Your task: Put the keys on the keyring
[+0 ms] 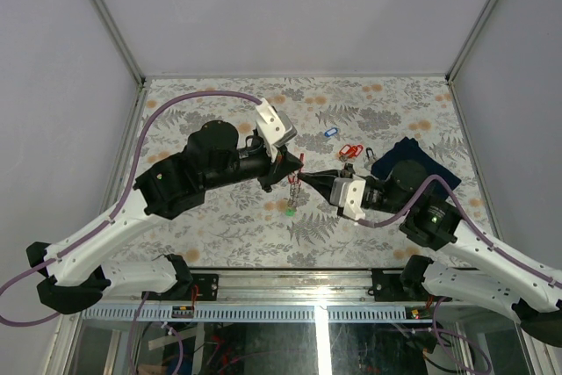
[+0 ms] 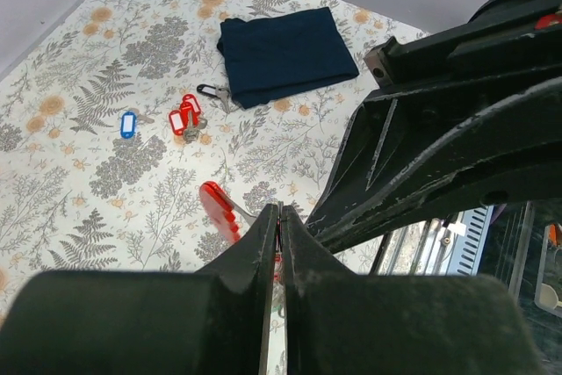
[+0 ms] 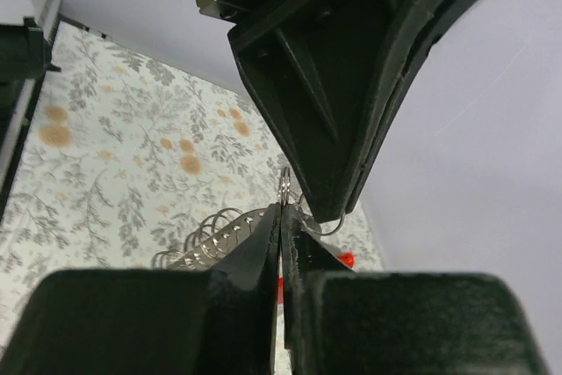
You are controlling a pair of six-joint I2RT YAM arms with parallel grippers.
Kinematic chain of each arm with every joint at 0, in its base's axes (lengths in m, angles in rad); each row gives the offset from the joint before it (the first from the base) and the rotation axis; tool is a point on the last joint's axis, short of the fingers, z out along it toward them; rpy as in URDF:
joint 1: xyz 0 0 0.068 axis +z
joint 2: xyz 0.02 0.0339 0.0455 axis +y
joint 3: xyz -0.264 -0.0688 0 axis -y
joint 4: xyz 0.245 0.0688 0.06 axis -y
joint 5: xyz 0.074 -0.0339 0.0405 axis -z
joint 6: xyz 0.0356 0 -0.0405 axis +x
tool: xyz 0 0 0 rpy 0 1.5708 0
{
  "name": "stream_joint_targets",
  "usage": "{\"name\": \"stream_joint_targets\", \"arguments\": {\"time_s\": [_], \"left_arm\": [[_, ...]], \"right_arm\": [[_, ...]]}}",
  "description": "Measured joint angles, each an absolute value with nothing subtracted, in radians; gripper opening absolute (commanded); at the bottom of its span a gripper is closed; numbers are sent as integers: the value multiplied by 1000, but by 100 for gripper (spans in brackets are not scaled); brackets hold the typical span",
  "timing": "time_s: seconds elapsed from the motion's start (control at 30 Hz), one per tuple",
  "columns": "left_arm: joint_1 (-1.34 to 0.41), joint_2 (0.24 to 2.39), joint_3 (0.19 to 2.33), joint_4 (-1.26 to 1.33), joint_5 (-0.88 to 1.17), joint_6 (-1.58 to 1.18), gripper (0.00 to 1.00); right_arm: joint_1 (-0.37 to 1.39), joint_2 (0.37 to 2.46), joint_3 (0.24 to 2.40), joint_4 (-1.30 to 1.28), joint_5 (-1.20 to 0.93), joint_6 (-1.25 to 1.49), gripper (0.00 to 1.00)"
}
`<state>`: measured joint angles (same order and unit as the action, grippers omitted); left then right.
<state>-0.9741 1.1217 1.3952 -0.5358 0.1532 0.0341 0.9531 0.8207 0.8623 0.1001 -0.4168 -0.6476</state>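
- Keys loose on the table (image 1: 219, 103): blue-tagged key (image 1: 330, 132) and red-tagged pair (image 1: 351, 150) at the far side, right of centre, near the navy cloth (image 1: 413, 160). Green tag (image 1: 290, 212) lower down, almost under the two grippers.
- Red-tagged key (image 2: 219, 208): hangs clear of the table, just left of the left gripper (image 2: 279, 217) in its wrist view. Slants up toward those tips, tag end low.
- Left jaws: pressed together, apparently pinching that key's metal end; contact itself hidden.
- Right gripper (image 3: 281, 217): jaws together too, with the thin wire of the keyring (image 3: 285, 183) rising straight out of the tips, so apparently clamped on it.
- Meet tip to tip above mid-table, left from the left, right from the right, with the ring between them and just beside the left finger.
- Silvery coil (image 3: 215, 234) beside the right tips; cannot tell what.
- Probably calls next for sliding the key's hole along the ring wire; cannot tell where the ring's split faces.
- Nearer to the loose keys: right arm.
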Motion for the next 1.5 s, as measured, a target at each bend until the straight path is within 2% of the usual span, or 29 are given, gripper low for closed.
{"name": "stream_joint_targets", "arguments": {"time_s": [0.37, 0.67, 1.03, 1.27, 1.33, 1.5], "left_arm": [[-967, 1115, 1376, -511, 162, 3, 0], [-961, 1077, 1317, -458, 173, -31, 6], [-957, 1058, 1302, -380, 168, -53, 7], [-946, 1037, 1232, -340, 154, -66, 11], [-940, 1017, 1205, -327, 154, -69, 13], [-931, 939, 1147, -281, 226, -67, 28]], "right_arm": [[953, 805, 831, 170, -333, -252, 0], [953, 799, 770, 278, -285, 10, 0], [954, 791, 724, 297, -278, 124, 0], [954, 752, 675, 277, -262, 133, 0], [954, 737, 665, 260, -252, 128, 0], [955, 690, 661, 216, -247, 88, 0]]}}
